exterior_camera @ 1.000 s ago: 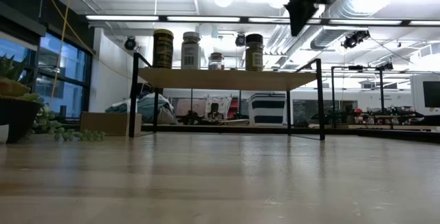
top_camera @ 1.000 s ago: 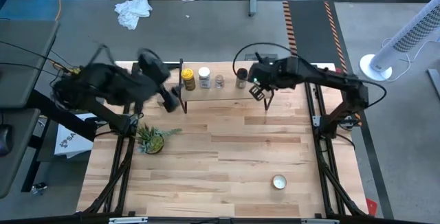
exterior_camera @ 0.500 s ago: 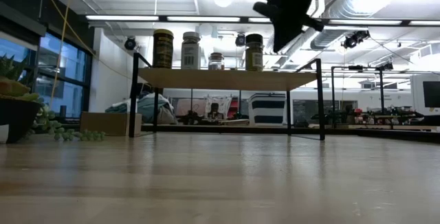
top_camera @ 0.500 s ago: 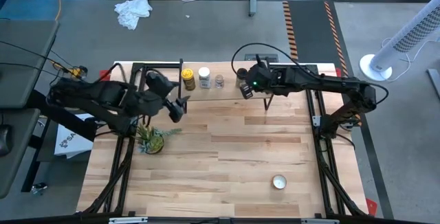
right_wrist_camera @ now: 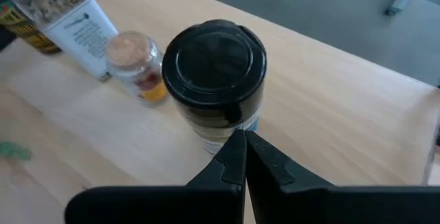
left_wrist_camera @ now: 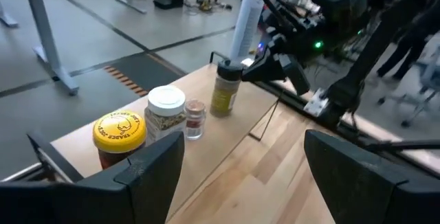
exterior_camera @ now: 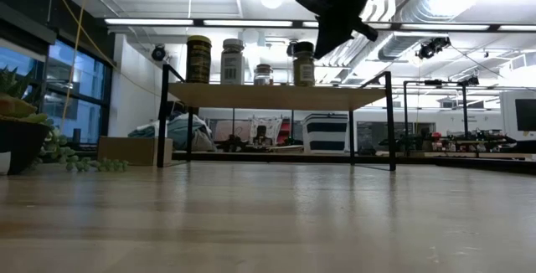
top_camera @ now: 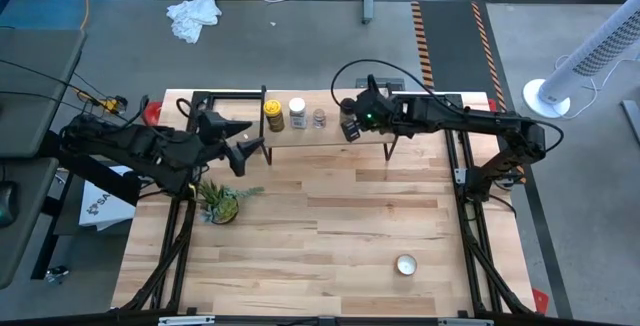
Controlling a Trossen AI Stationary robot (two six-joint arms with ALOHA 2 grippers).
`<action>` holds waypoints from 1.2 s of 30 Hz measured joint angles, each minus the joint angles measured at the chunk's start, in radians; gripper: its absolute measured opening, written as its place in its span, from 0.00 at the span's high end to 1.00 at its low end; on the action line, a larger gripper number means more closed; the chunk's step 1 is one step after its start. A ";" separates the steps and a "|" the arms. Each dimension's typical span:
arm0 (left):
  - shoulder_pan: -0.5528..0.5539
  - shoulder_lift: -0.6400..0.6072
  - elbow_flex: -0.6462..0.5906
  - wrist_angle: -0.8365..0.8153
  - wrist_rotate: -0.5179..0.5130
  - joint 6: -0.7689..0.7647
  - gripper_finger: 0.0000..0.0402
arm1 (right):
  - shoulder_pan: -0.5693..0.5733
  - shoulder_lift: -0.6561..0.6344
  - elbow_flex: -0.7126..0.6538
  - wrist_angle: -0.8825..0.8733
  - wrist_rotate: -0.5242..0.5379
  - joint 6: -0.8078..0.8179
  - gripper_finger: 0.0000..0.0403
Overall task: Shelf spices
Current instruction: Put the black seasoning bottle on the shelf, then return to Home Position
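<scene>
Shelf (exterior_camera: 276, 95): low rack, light wooden plank top on thin black legs, standing at the far edge of the wooden table (top_camera: 330, 236). All four spice jars stand upright in a row on its plank.

Mustard-yellow jar (top_camera: 273, 115): at the row's left end as seen from above.
White-capped jar (top_camera: 297, 113): just beside the yellow one.
Tiny pinkish jar (top_camera: 319, 118): next along, between the white-capped jar and the dark one.
Black-capped jar (right_wrist_camera: 216, 80): at the right end of the row, its contents olive-green through the glass.

Right gripper (right_wrist_camera: 244, 157): poised above the shelf plank just beside the black-capped jar, fingers pressed together, tips pointing at the jar's base and holding nothing.

Left gripper (top_camera: 238, 153): hanging over the table's left side, just off the shelf's left end and a short way left of the yellow jar, fingers spread wide, empty.

Potted green plant (top_camera: 220, 202): on the table near the left arm.
Flat round tin (top_camera: 405, 264): alone toward the near right of the table.
</scene>
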 joint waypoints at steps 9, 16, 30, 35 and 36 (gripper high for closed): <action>0.001 -0.190 -0.246 0.207 0.026 -0.010 0.26 | -0.004 -0.068 0.000 -0.016 -0.012 -0.020 1.00; 0.038 -0.400 -0.540 0.510 0.114 0.052 0.26 | 0.021 -0.215 0.000 -0.028 -0.107 -0.055 1.00; 0.152 -0.597 -0.987 0.867 0.443 0.169 0.33 | 0.020 -0.285 0.001 0.019 -0.140 -0.088 1.00; 0.151 -0.614 -1.022 0.884 0.492 0.291 0.49 | 0.045 -0.287 0.001 0.014 -0.136 -0.137 1.00; 0.151 -0.614 -1.033 0.882 0.500 0.312 0.54 | 0.051 -0.288 0.001 0.010 -0.136 -0.152 1.00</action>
